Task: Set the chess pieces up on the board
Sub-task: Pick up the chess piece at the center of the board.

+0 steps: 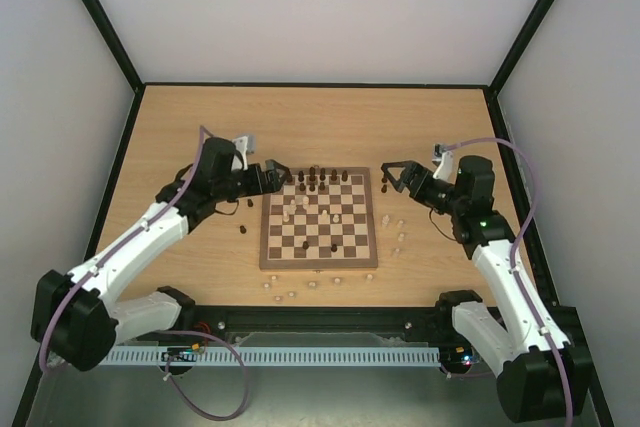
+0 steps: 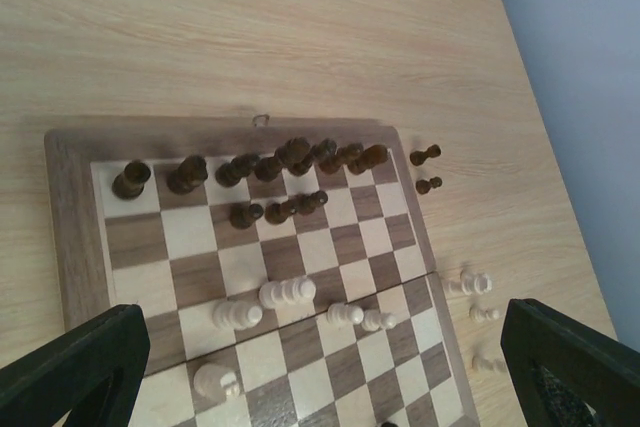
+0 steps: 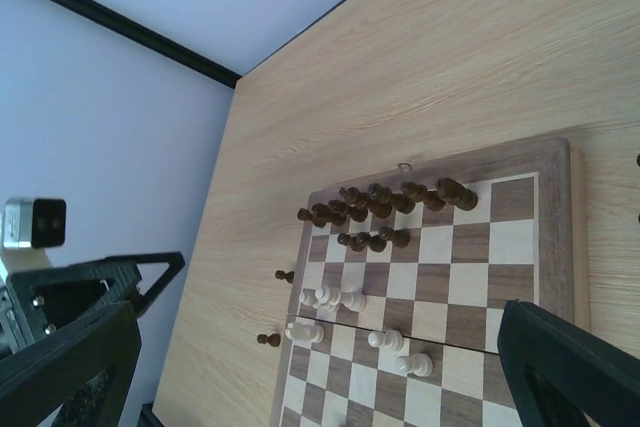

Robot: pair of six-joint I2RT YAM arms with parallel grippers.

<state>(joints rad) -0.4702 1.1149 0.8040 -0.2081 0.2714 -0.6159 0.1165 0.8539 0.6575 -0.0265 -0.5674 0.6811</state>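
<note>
Surface: pale wood table [image 1: 320, 127], boxed in by plain light walls [image 1: 60, 97] with black frame bars.
Board: the board [image 1: 320, 263] lies flat at the table's middle, between my 2 arms.
Dark side: most dark pieces [image 1: 318, 179] crowd the far 2 rows, bunched close together. A few more sit off the board, on the table at its left and right.
Pale side: some pale pieces [image 1: 300, 209] stand scattered mid-board. Others lie loose on the table along the near edge and to the right.
Left arm: my left gripper [image 1: 284, 176] is spread wide and holds nothing, poised at the board's far left corner.
Right arm: my right gripper [image 1: 386, 179] is equally wide and empty, just beside the far right corner.
</note>
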